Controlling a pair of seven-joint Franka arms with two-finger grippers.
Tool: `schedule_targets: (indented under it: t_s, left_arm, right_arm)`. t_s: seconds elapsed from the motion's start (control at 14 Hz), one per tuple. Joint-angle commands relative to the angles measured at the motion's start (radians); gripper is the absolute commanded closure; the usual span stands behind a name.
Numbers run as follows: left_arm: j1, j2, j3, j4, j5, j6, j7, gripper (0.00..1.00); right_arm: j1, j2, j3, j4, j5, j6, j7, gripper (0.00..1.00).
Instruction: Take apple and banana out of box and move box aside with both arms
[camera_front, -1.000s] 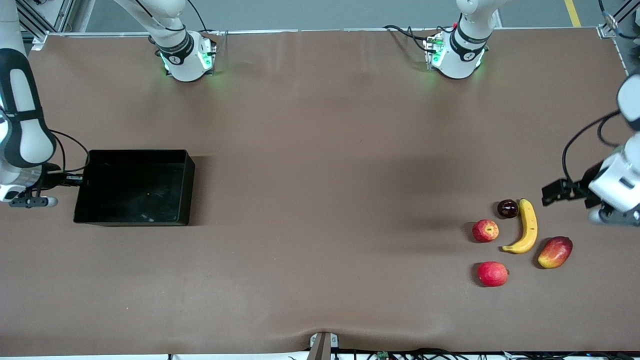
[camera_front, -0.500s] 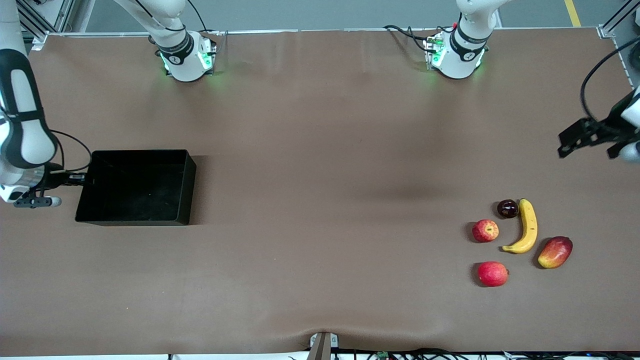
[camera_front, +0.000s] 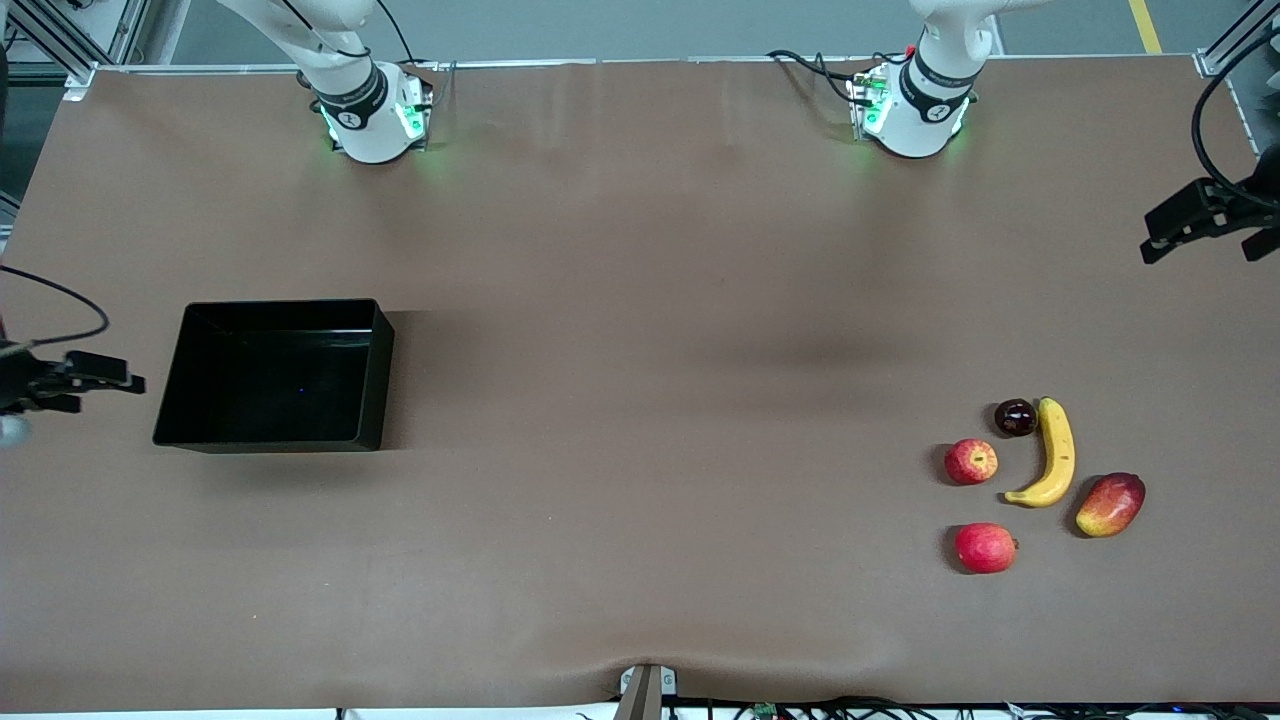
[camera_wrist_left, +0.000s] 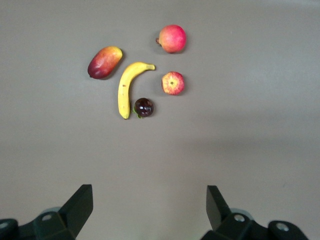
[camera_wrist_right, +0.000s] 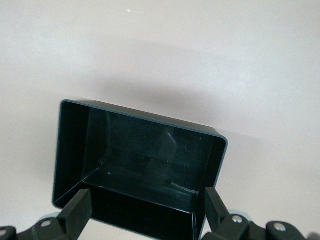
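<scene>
Banana (camera_front: 1052, 452) as landmark, lying flat on table (camera_front: 640, 400) toward left arm's end. Dark plum (camera_front: 1015, 417) touching its farther end; streaked apple (camera_front: 971, 461) just beside it, toward box. Pomegranate nearer front camera than banana; mango (camera_front: 1110, 504) just beside banana's nearer tip.

Box (camera_front: 272, 374) well apart from banana, at right arm's end — upright, nothing inside.

Left gripper (camera_wrist_left: 150, 205) fingers spread wide, holding nothing, over bare table near fruit group. Right gripper (camera_wrist_right: 145, 210) also spread wide — over table beside box's outer wall, not touching it.
</scene>
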Motion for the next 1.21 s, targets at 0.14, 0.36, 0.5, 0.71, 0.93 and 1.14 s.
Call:
schedule_targets:
  t_s: [0.14, 0.36, 0.5, 0.71, 0.93, 1.14]
  left_arm:
    - [-0.093, -0.108, 0.088, -0.110, -0.040, 0.007, 0.001, 0.00]
    - [-0.112, -0.116, 0.088, -0.127, -0.040, 0.015, -0.001, 0.00]
    - [-0.115, -0.111, 0.087, -0.127, -0.040, 0.015, -0.008, 0.00]
    - [-0.115, -0.110, 0.087, -0.128, -0.041, 0.015, -0.007, 0.00]
    - [-0.115, -0.118, 0.087, -0.143, -0.041, 0.013, -0.002, 0.00]
    - [-0.113, -0.119, 0.087, -0.143, -0.041, 0.015, 0.002, 0.00]
  right_arm:
    - [0.028, -0.091, 0.018, 0.152, 0.017, -0.211, 0.004, 0.00]
    - [0.034, -0.153, 0.015, 0.143, 0.080, -0.214, 0.003, 0.00]
    - [0.069, -0.188, 0.009, 0.130, 0.051, -0.216, 0.050, 0.00]
    - [0.114, -0.254, 0.012, 0.042, 0.029, -0.219, 0.298, 0.00]
    - [0.166, -0.381, 0.014, -0.101, -0.020, -0.279, 0.431, 0.00]
    - [0.204, -0.551, 0.038, -0.312, -0.040, -0.213, 0.438, 0.00]
